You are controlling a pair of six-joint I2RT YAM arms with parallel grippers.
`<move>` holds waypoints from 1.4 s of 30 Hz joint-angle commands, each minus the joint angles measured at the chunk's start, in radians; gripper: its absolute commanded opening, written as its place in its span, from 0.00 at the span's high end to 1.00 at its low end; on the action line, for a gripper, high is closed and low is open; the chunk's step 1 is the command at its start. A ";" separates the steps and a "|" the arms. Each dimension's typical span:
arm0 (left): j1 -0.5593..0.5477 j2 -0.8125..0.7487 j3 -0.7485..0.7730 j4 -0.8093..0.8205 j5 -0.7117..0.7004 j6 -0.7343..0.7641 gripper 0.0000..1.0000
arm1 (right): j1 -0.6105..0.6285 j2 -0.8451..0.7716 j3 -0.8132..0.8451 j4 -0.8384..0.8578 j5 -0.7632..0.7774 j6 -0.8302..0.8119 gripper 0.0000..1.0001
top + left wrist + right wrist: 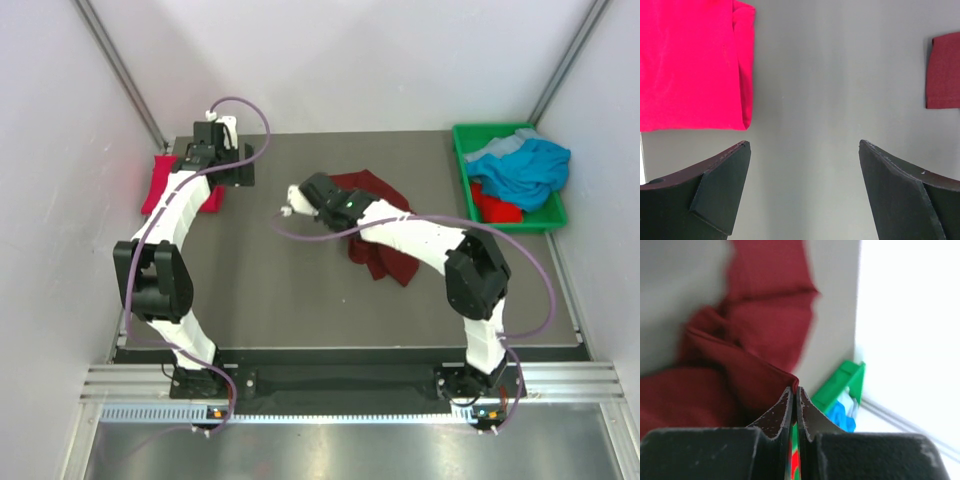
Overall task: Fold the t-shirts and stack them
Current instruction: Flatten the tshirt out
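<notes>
Pinches a fold of the crumpled dark maroon cloth t-shirt [385, 265], left of the green plastic bin [460, 148], in the closed right claw [794, 389], likely to spread it flat. Holds the left claw [804, 145] wide open, empty, beside the folded bright red t-shirt [690, 65], farthest from the bin.

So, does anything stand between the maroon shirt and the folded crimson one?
Nothing lies on the table between them. The left arm, though, reaches over the crimson shirt, its open left gripper hanging at the side facing the maroon shirt.
</notes>
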 commanded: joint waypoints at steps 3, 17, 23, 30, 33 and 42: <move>-0.009 0.046 0.031 0.005 0.091 0.019 0.07 | -0.145 -0.134 0.212 -0.049 -0.001 -0.015 1.00; -0.208 0.302 0.228 -0.011 0.186 0.077 0.12 | -0.326 -0.249 0.349 -0.074 0.060 -0.018 1.00; -0.279 0.475 0.479 0.002 0.272 0.096 0.14 | -0.428 -0.303 0.286 -0.096 0.060 0.032 1.00; -0.308 0.612 0.626 -0.058 0.321 0.128 0.19 | -0.524 -0.274 0.314 -0.100 0.048 0.045 1.00; -0.306 0.606 0.582 -0.069 0.310 0.126 0.20 | -0.527 -0.256 0.332 -0.102 0.040 0.054 1.00; -0.243 0.575 0.444 -0.092 0.315 0.043 0.28 | -0.527 -0.193 0.381 -0.106 0.020 0.063 1.00</move>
